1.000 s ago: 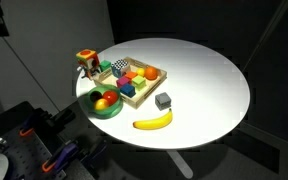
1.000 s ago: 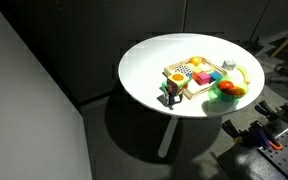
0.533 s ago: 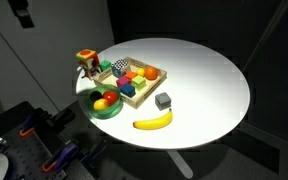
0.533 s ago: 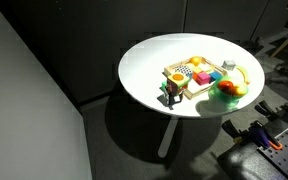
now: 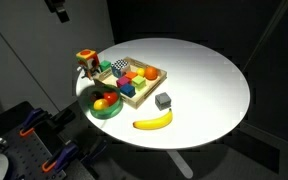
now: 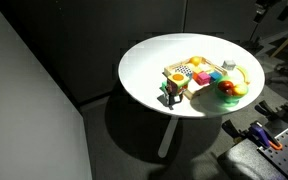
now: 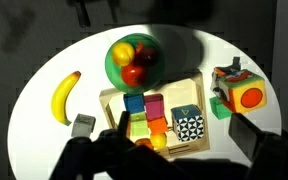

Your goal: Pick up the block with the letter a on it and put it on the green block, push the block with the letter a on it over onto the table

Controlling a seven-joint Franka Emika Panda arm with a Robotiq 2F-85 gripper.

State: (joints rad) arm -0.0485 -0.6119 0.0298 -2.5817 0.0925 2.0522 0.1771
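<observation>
One blue block (image 7: 134, 102) sits far beneath the tool (image 5: 57, 9).

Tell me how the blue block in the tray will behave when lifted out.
The blue block looks rigid and flat-faced, so it likely won't roll or flex. It sits tight among neighbouring blocks in the tray, so gripping may be awkward.

A yellow banana (image 7: 64, 97) lies near a round green bowl (image 7: 110, 62) that holds a red apple (image 7: 136, 73) and a yellowish fruit (image 7: 124, 49). A gray cube (image 7: 83, 125) sits by the banana's end. Just beside the bowl, a wooden tray (image 7: 176, 88) holds coloured blocks, among them a pink one (image 7: 155, 107) and a black-and-white patterned one (image 7: 188, 124). An orange toy (image 7: 249, 98) stands outside the tray.
</observation>
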